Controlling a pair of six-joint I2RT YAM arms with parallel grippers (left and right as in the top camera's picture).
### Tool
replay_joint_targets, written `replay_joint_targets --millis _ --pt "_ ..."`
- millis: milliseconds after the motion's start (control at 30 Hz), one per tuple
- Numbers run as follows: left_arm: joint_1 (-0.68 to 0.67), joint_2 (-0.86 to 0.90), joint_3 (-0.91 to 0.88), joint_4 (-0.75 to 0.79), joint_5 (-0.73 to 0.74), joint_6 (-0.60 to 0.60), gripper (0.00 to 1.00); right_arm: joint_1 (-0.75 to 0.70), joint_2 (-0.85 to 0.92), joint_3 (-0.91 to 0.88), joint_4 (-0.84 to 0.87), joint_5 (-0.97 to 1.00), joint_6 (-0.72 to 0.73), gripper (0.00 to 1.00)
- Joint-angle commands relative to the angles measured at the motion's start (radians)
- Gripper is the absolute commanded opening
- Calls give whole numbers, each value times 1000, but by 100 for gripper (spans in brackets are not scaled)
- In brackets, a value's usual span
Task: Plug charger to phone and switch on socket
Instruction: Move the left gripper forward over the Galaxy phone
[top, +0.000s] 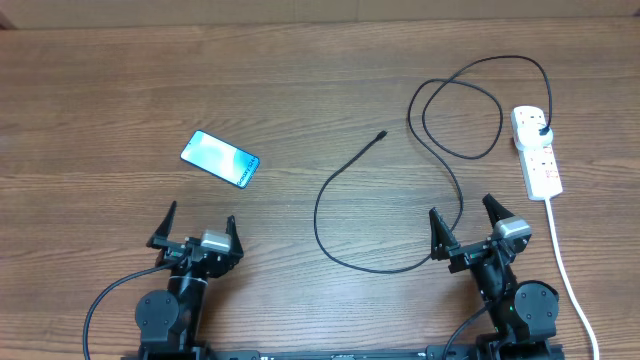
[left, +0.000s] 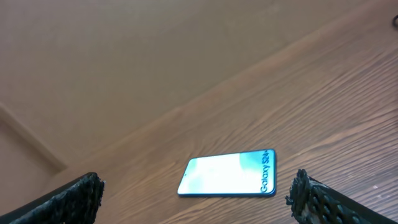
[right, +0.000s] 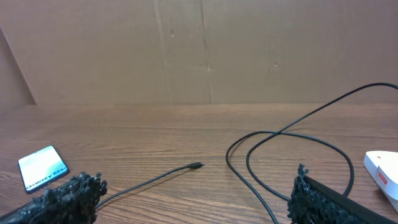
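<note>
Askew, phone (top: 220, 159), long axis far-left to near-right

Soft, even light fills all three views and lies warm on the wooden worktop (top: 300, 60), where shadows are faint and short. The lit screen of the phone (top: 220, 159) glows close to washed out, most of all in the left wrist view. The fingers (left: 62, 202) at the bottom of both wrist views are dark and in sharp focus. The brown backdrop (left: 124, 62) looks soft, perhaps from shallow focus.
</note>
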Motion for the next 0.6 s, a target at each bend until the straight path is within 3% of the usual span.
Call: replay_joint_targets --millis 0,133,333,567 --pt "9 -11 0 39 80 -133 100 5 -9 -11 4 6 3 100" --pt "9 -5 49 34 83 -285 100 5 -9 -11 4 6 3 100" --pt "9 148 249 -80 118 -304 100 5 -9 -11 4 6 3 100" --pt "9 486 503 -206 179 -304 100 5 -9 -11 4 6 3 100"
